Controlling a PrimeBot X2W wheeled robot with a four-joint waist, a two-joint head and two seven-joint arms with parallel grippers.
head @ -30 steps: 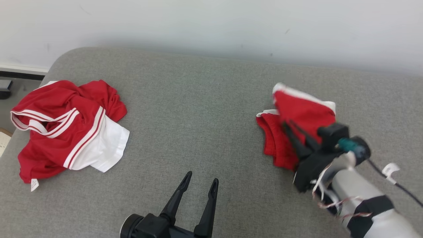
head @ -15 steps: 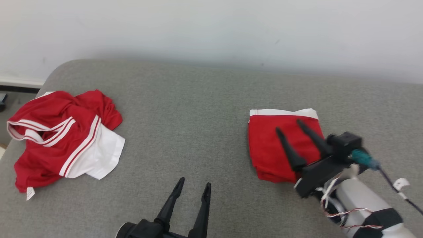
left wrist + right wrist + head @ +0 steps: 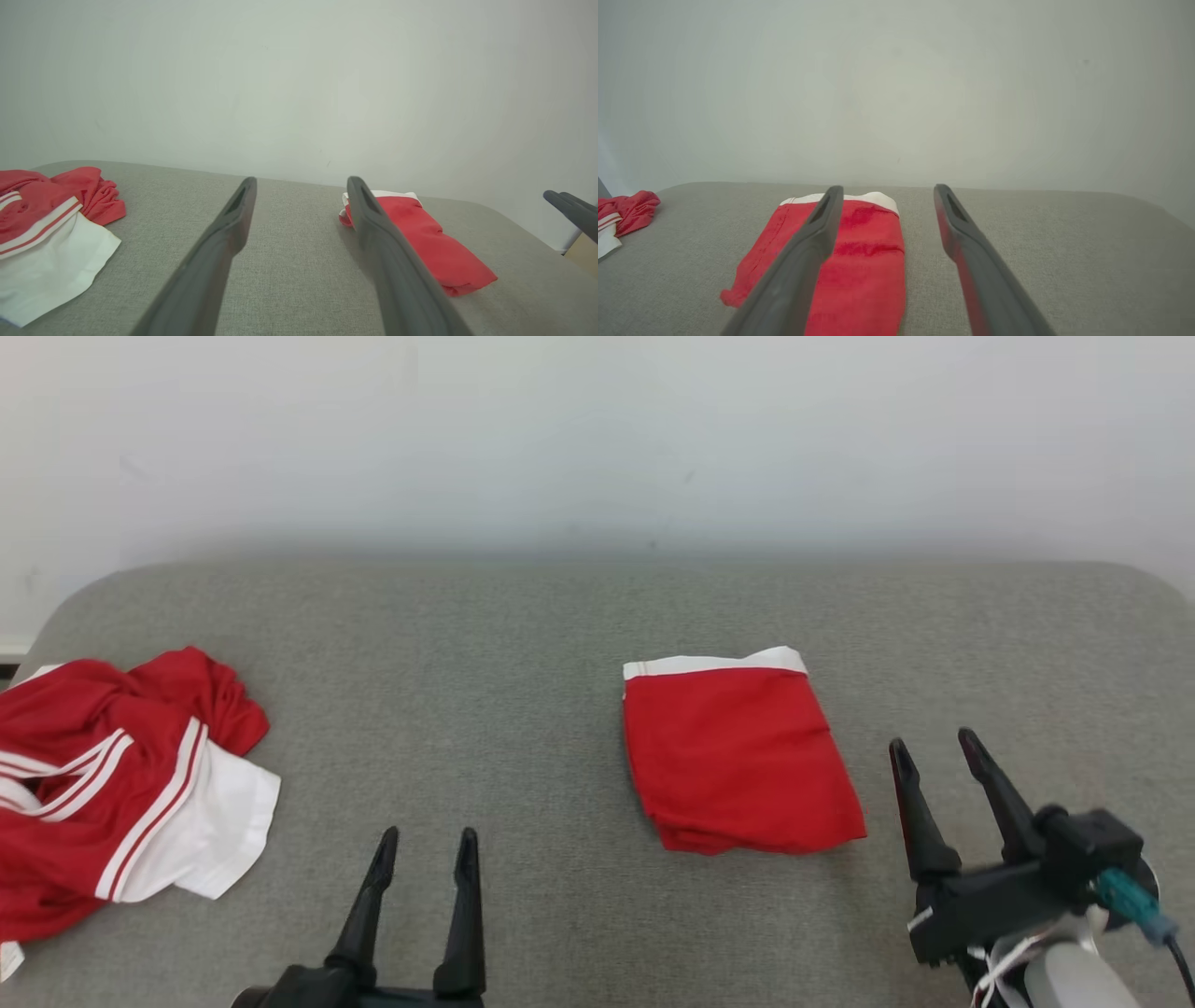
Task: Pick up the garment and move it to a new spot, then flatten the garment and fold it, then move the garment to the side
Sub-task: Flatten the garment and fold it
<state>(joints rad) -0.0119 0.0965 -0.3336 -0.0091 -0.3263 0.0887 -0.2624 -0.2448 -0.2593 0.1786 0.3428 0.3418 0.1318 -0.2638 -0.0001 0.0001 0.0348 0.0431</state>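
- Folded red smooth-cloth garment with white band [image 3: 738,756]: lies flat, right of centre on grey woven cushion [image 3: 523,709], bare fabric on every side
- Right gripper [image 3: 932,741]: spread wide, empty, near garment's right edge
- Left gripper [image 3: 428,837]: spread wide, empty, over bare cushion
- Crumpled red-and-white striped jersey [image 3: 121,803]: sits at rounded left edge, well apart

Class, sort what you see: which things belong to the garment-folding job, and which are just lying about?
In the job:
folded red garment
right hand, open, apart from it
left hand, open

Just lying about:
crumpled red-and-white garment, far left
grey cushion beneath both
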